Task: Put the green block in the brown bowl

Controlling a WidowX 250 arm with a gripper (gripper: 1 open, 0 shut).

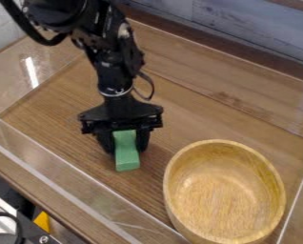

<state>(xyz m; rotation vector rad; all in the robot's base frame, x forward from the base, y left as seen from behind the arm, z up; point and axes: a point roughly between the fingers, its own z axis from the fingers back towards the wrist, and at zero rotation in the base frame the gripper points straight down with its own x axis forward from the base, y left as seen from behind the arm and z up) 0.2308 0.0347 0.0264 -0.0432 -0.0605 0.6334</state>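
The green block (126, 152) lies flat on the wooden table, left of the brown bowl (226, 193). My gripper (126, 143) points straight down over the block's far end. Its two dark fingers (144, 139) straddle the block, one on each side, against its long faces. The jaws have closed on the block. The block's far end is hidden under the gripper. The bowl is empty, round and shallow with a thick rim, at the lower right.
Clear plastic walls (65, 195) fence the table along the near and left edges. A grey-green wall (243, 29) runs across the back. The black arm (97, 48) rises toward the upper left.
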